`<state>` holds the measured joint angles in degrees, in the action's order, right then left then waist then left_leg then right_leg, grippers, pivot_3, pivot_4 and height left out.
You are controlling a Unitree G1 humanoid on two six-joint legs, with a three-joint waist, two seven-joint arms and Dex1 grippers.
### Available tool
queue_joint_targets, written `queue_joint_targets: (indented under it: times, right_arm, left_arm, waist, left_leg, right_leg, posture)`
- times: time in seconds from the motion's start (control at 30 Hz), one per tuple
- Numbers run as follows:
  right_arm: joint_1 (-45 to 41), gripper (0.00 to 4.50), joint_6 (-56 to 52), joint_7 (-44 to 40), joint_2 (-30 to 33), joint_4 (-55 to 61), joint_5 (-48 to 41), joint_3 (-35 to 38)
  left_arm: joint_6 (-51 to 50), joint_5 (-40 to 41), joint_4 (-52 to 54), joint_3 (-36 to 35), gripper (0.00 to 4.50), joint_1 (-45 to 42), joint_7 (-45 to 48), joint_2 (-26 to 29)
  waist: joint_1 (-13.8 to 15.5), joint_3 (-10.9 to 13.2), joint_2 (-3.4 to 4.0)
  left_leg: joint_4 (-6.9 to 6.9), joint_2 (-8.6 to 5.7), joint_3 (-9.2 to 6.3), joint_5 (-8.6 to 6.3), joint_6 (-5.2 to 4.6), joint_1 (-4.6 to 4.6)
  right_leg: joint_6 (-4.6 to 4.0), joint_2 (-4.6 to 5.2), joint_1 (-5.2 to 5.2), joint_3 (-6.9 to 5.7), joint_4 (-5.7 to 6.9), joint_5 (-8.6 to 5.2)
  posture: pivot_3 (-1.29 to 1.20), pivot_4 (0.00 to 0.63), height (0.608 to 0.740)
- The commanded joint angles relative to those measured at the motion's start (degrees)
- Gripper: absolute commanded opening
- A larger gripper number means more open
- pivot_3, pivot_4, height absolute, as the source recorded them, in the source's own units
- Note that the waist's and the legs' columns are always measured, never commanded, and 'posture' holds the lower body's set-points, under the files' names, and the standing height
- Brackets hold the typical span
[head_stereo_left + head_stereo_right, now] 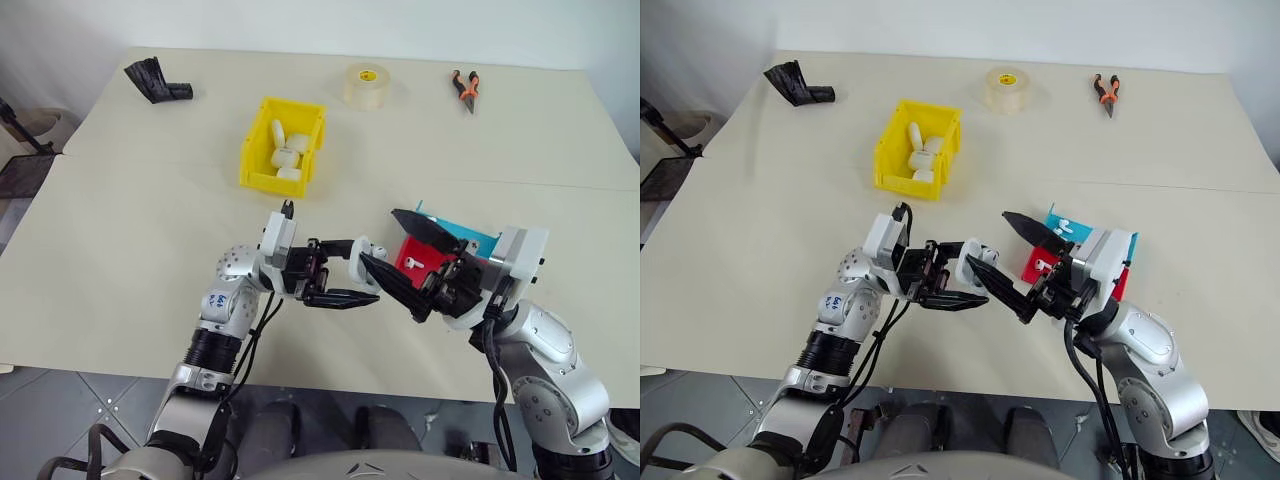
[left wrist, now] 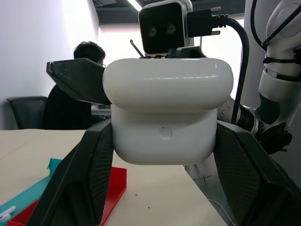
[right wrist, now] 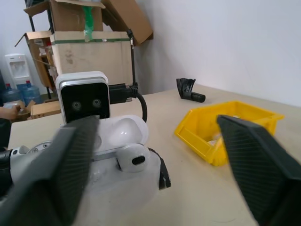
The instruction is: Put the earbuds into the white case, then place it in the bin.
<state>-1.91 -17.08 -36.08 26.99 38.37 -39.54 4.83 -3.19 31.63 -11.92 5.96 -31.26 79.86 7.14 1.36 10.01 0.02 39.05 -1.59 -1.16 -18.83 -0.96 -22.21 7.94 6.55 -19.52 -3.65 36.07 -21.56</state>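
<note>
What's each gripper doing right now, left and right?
Left gripper: shut on the white case.
Right gripper: open, holding nothing, beside the case.

Silver arms w/ black cables, black gripper (image 1: 362, 278) fingers, maybe blue scribbles.

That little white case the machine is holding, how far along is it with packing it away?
Already done: several white cases lie in the yellow bin. In hand: the left hand grips the white case, lid open in the right wrist view, while the right hand stands open beside it. Left: putting in the second earbud, closing the lid and placing the case in the bin. Loose earbuds remain on the trays.
</note>
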Motion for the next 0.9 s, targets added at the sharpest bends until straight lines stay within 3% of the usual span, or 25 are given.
queue_joint_targets:
  times: [0.03, 0.27, 0.4, 0.57, 0.7, 0.9]
  right_arm:
    - [0.9, 4.49, -0.8, -1.4, 3.5, 1.9, -3.4, 6.0]
    - [13.0, 4.49, 1.7, -8.9, 12.2, -0.2, -1.1, 19.4]
    - [18.9, 4.49, 6.2, -13.6, 13.5, -7.4, 1.9, 26.9]
    - [21.7, 4.49, 9.5, -18.1, 15.3, -15.0, 5.7, 29.7]
    - [15.2, 4.49, 2.6, -16.8, 20.3, -15.4, 4.7, 26.0]
    - [-5.6, 4.49, -12.1, -15.5, 31.2, -23.4, 9.6, 11.9]
  left_arm:
    - [1.1, 0.4, 1.6, 0.0, 2.78, -1.1, -0.3, -0.6]
    - [2.0, -0.3, 0.9, -0.2, 2.78, 0.1, 0.2, 1.1]
    - [2.8, -0.8, 0.2, -0.8, 2.78, 0.7, 0.0, 2.2]
    - [3.4, -0.6, 0.2, -1.4, 2.78, 1.4, 0.0, 3.7]
    - [3.9, -0.6, 0.3, -1.7, 2.78, 1.2, -0.6, 4.1]
    - [4.9, -1.1, 0.2, -1.5, 2.78, 1.4, -1.4, 3.5]
  waist:
    - [0.0, 0.0, 0.00]
    - [0.1, 0.0, 0.00]
    - [0.1, 0.0, 0.00]
    - [0.0, 0.0, 0.00]
    - [-0.3, 0.0, 0.03]
    - [-0.1, 0.0, 0.05]
  left_leg:
    - [0.00, 0.00, 0.00, 0.00, -0.01, 0.00]
    - [-0.02, 0.00, 0.03, -0.01, -0.03, 0.00]
    - [-0.02, 0.00, 0.07, 0.00, -0.06, 0.01]
    - [-0.02, 0.01, 0.10, 0.01, -0.06, 0.04]
    - [-0.01, 0.08, 0.17, 0.01, -0.06, 0.08]
    - [0.04, 0.10, 0.15, 0.01, -0.05, 0.06]
  right_leg:
    - [0.00, 0.00, 0.01, 0.00, -0.01, 0.00]
    - [0.00, 0.00, 0.05, -0.01, -0.03, 0.00]
    - [0.00, 0.00, 0.08, 0.00, -0.07, 0.00]
    - [0.00, 0.00, 0.10, 0.02, -0.07, 0.00]
    - [0.00, -0.03, 0.09, 0.07, -0.08, 0.00]
    - [0.00, -0.01, 0.08, 0.06, -0.10, 0.00]
  posture:
    - [0.00, 0.150, 0.740]
    - [0.00, 0.150, 0.740]
    - [0.00, 0.150, 0.740]
    - [0.00, 0.150, 0.740]
    - [0.00, 0.150, 0.740]
    - [0.00, 0.150, 0.740]
